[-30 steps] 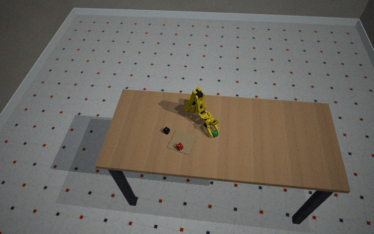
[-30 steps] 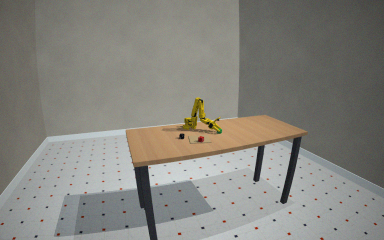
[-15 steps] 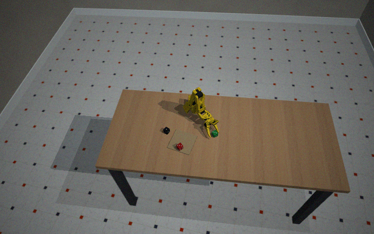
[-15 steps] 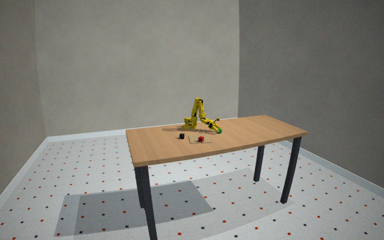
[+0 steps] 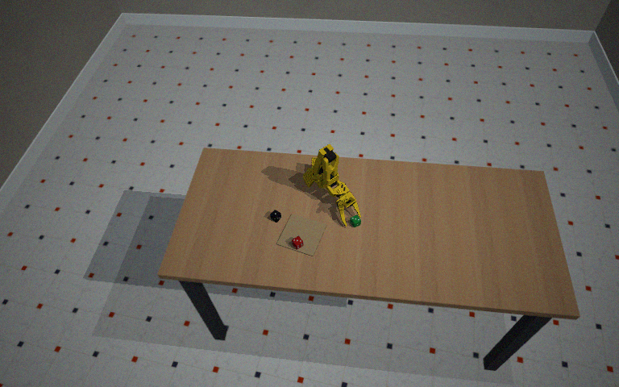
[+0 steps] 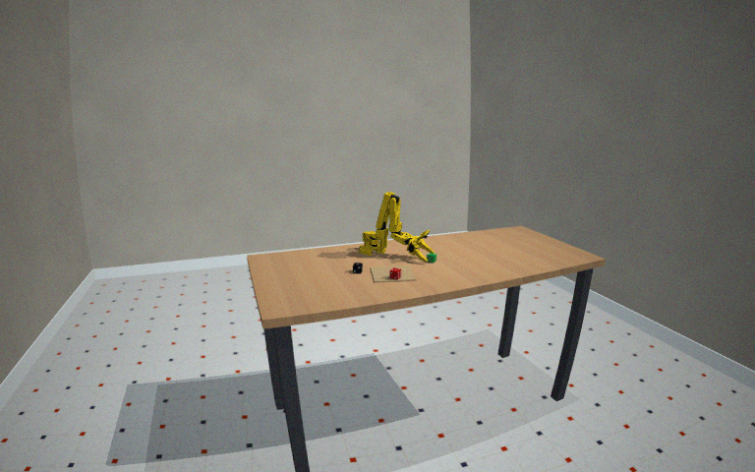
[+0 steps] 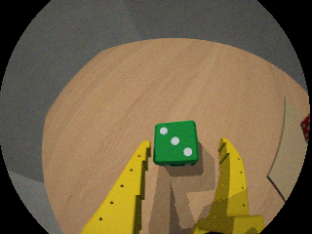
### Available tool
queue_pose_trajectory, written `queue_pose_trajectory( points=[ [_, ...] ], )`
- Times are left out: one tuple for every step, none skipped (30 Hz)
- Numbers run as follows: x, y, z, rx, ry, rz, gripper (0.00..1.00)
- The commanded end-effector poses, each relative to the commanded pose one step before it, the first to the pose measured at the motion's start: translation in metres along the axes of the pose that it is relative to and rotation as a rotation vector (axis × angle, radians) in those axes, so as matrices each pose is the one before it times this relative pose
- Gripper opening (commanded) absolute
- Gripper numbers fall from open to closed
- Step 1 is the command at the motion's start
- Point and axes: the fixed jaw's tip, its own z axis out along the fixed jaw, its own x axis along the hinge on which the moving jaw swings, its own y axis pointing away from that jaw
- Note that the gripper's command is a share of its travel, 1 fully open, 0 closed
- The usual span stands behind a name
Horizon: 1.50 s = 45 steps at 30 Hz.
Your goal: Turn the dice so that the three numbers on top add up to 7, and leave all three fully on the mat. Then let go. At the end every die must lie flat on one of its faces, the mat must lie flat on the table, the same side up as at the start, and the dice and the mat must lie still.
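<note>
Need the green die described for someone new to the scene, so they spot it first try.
On the wooden table, find the yellow arm. At its gripper sits the green die; the others are red and black.
</note>
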Motion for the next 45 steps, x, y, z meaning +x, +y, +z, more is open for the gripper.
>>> queue_pose_trajectory(
  points=[
    [-0.00867,0.00579,-0.010260,-0.04931,-0.07086,0.26746,0.36],
    [0.00000,0.00000,0.000000,0.00000,0.00000,0.00000,0.36],
    [0.00000,0.00000,0.000000,0.00000,0.00000,0.00000,0.36],
    [-0.00075,0.00049,-0.002848,-0.00648,-0.00699,0.07417,0.36],
    [-0.00079,0.00056,-0.002822,-0.00602,-0.00554,0.06902,0.36],
    [-0.00080,0.00062,-0.002747,-0.00619,-0.00491,0.06656,0.36],
    [-0.00079,0.00066,-0.002613,-0.00191,-0.00034,0.04776,0.36],
    [-0.00075,0.00067,-0.002435,-0.00494,-0.00289,0.05488,0.36],
    [-0.00068,0.00067,-0.002219,-0.00726,-0.00439,0.05906,0.36],
    [-0.00060,0.00064,-0.001950,-0.00890,-0.00499,0.05891,0.36],
    [-0.00050,0.00061,-0.001666,0.00135,0.00151,0.02139,0.36],
    [-0.00042,0.00051,-0.001369,0.00545,0.00372,-0.00003,0.36],
    [-0.00014,0.00010,-0.001047,0.00497,0.00334,-0.00041,0.36],
    [0.00052,-0.00093,-0.000689,0.00753,0.00459,0.00113,0.36],
    [0.00033,-0.00061,-0.000445,0.00461,0.00276,0.00066,0.36],
    [0.00019,-0.00034,-0.000246,0.00244,0.00144,0.00033,0.36],
    [0.00007,-0.00014,-0.000100,0.00094,0.00055,0.00008,0.36],
    [0.00001,-0.00002,-0.000014,0.00017,0.00010,-0.00004,0.36],
    [0.00000,0.00000,0.000000,0.00001,0.00000,-0.00003,0.36],
    [0.00000,0.00000,0.000000,0.00000,0.00000,-0.00002,0.36],
    [0.00000,0.00000,-0.000002,-0.00002,0.00000,-0.00001,0.36],
    [0.00000,0.00000,0.000000,0.00000,0.00000,-0.00001,0.36],
    [0.00000,0.00000,0.000000,0.00000,0.00000,0.00000,0.36],
    [0.00000,0.00000,0.000000,0.00000,0.00000,0.00000,0.36],
    [0.00000,0.00000,0.000000,0.00000,0.00000,0.00000,0.36],
    [0.00000,0.00000,0.000000,0.00000,0.00000,0.00000,0.36],
    [0.00000,0.00000,0.000000,0.00000,0.00000,0.00000,0.36],
    [0.00000,0.00000,0.000000,0.00000,0.00000,0.00000,0.36],
    [0.00000,0.00000,0.000000,0.00000,0.00000,0.00000,0.36],
    [0.00000,0.00000,0.000000,0.00000,0.00000,0.00000,0.36],
    [0.00000,0.00000,0.000000,0.00000,0.00000,0.00000,0.36],
    [0.00000,0.00000,0.000000,0.00000,0.00000,0.00000,0.36],
    [0.00000,0.00000,0.000000,0.00000,0.00000,0.00000,0.36],
    [0.00000,0.00000,0.000000,0.00000,0.00000,0.00000,0.36],
    [0.00000,0.00000,0.000000,0.00000,0.00000,0.00000,0.36],
    [0.00000,0.00000,0.000000,0.00000,0.00000,0.00000,0.36],
    [0.00000,0.00000,0.000000,0.00000,0.00000,0.00000,0.36],
    [0.00000,0.00000,0.000006,0.00000,0.00000,0.00000,0.36],
    [-0.00001,0.00001,0.000007,-0.00006,-0.00004,-0.00002,0.36],
    [-0.00002,0.00003,0.000026,-0.00013,-0.00007,-0.00004,0.36],
    [-0.00003,0.00005,0.000052,-0.00027,-0.00012,-0.00007,0.36],
    [-0.00005,0.00008,0.000091,-0.00041,-0.00024,-0.00012,0.36],
    [-0.00007,0.00013,0.000124,-0.00061,-0.00033,-0.00017,0.36],
    [-0.00010,0.00017,0.000169,-0.00086,-0.00045,-0.00024,0.36],
    [-0.00013,0.00023,0.000222,-0.00110,-0.00058,-0.00031,0.36]
  ],
)
